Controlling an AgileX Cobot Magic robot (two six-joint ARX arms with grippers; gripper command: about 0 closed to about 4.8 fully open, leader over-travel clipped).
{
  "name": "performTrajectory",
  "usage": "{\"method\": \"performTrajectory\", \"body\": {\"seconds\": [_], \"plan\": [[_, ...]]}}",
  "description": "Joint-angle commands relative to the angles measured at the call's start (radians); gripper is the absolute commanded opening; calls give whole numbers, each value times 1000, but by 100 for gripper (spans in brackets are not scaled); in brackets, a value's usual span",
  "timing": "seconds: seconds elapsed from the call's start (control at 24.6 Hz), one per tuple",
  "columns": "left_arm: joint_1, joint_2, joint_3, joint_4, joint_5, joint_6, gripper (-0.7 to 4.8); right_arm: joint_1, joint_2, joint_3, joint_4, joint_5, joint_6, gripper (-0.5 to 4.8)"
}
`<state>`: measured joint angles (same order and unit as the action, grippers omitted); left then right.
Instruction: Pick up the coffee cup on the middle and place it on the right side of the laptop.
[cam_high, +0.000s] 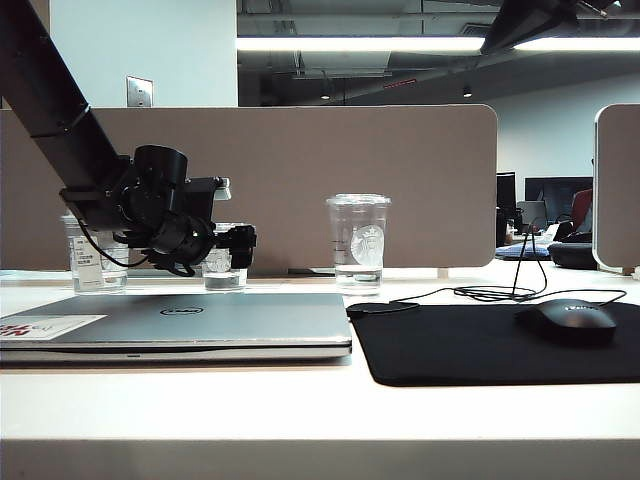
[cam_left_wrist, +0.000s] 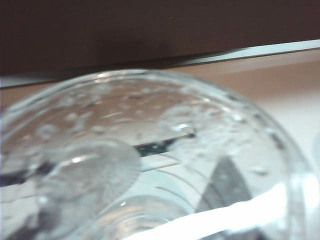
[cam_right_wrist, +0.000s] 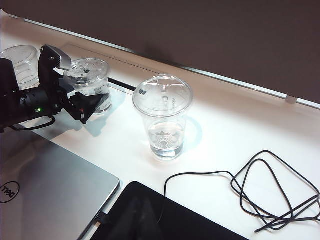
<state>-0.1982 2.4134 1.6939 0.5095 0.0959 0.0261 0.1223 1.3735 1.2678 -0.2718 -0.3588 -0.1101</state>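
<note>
Behind the laptop: the left gripper (cam_right_wrist: 92, 102) stands open at the coffee cup (cam_right_wrist: 89, 75), one finger (cam_right_wrist: 87, 107) in front of its wall; its lid fills the left wrist view.
Left neighbour: a short cup with a paper label (cam_high: 95, 255) stands near, with only a narrow gap.
Right neighbour: the taller clear cup (cam_right_wrist: 164, 117) stands apart; bare table lies between the two.
Back limit: a partition wall (cam_high: 300, 180) closes the far edge of the table.
Right of the laptop (cam_high: 180, 325): the black mouse pad (cam_high: 480, 345) lies just beside it, with the mouse (cam_high: 570, 320) and a loose black cable (cam_right_wrist: 270, 190).
Right gripper: partly seen at the top edge of the exterior view.
</note>
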Motion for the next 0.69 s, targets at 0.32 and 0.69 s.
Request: {"method": "performTrajectory", "body": {"seconds": [0.32, 0.69], "plan": [[-2, -6, 5, 14, 21, 0, 334, 1, -5, 6, 14, 2, -3, -5], [-2, -8, 5, -23, 24, 0, 334, 1, -5, 6, 14, 20, -4, -6]]}}
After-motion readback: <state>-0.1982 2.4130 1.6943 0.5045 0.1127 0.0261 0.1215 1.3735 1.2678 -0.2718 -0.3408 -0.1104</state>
